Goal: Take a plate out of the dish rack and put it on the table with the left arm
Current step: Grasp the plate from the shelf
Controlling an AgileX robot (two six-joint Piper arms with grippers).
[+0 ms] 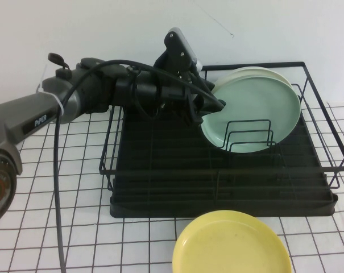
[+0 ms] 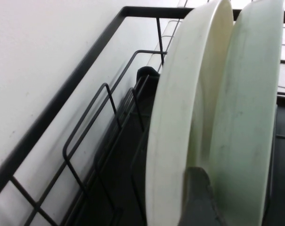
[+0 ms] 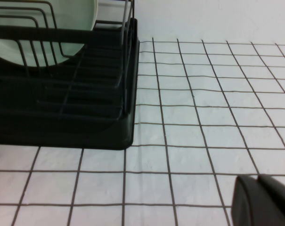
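Observation:
The pale mint-green plate (image 1: 254, 111) stands on edge in the black wire dish rack (image 1: 217, 185), leaning against a cream-white plate (image 1: 266, 71) behind it. My left arm reaches in from the left. My left gripper (image 1: 216, 106) is open at the mint plate's left rim. In the left wrist view one finger (image 2: 199, 197) sits between the cream plate (image 2: 175, 117) and the mint plate (image 2: 246, 117); the other finger is hidden. My right gripper (image 3: 260, 181) is shut and empty, low over the table (image 3: 203, 117) to the right of the rack (image 3: 62, 108).
A yellow plate (image 1: 231, 245) lies flat on the gridded table (image 1: 58, 187) just in front of the rack. Upright wire dividers (image 1: 248, 135) stand in front of the mint plate's lower edge. A white wall is behind the rack.

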